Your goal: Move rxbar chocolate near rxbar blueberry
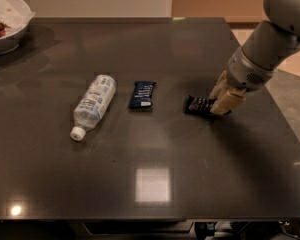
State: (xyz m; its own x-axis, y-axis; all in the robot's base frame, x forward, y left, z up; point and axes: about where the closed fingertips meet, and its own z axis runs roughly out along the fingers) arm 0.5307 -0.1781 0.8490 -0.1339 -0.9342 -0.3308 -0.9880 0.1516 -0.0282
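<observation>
- The dark tabletop [155, 184] fills most of the view, glossy, with a pale square of light reflected near its front edge.
- The grey robot arm [270, 44] reaches in from the upper right and slopes down toward the right half of the tabletop.
- A white bowl [7, 19] sits at the far left corner, partly cut off, with some red food at its left side.
- A clear plastic bottle [93, 105] lies on its side left of centre, its white cap pointing toward the front left.
- The tool [219, 103], with tan fingers, is low over the tabletop at the right end of the black snack bar; its two fingers are closed at that end.
- The blue snack bar [142, 94] lies flat near the middle, just right of the bottle, white patch at its near end.
- The black snack bar [200, 105] lies flat to the right of the blue one, with a gap between them.
</observation>
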